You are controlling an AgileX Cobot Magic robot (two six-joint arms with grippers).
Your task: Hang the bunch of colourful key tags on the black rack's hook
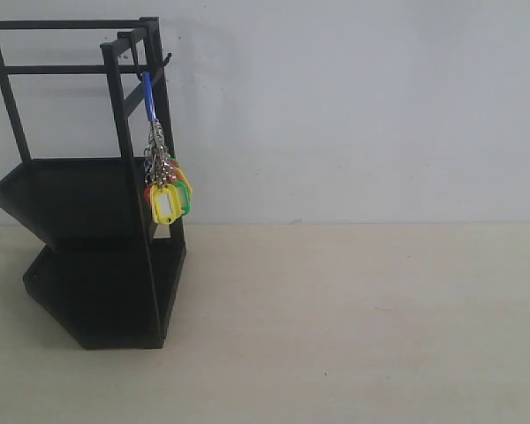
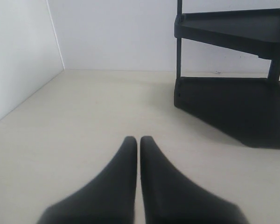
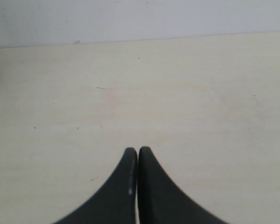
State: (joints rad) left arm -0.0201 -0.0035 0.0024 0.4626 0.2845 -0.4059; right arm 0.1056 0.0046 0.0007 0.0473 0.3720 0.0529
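The colourful key tag bunch (image 1: pixel 167 190) hangs by its blue loop from the hook (image 1: pixel 140 69) on the black rack (image 1: pixel 88 256), at the left of the exterior view. Neither arm shows in that view. In the left wrist view the rack's two trays (image 2: pixel 233 102) stand ahead of my left gripper (image 2: pixel 138 139), which is shut and holds nothing. My right gripper (image 3: pixel 138 150) is also shut and empty, over bare tabletop far from the rack.
The pale wooden tabletop (image 1: pixel 362 318) stretches to the right of the rack. A white wall (image 1: pixel 353 106) closes the back, and a side wall (image 2: pixel 18 56) shows in the left wrist view.
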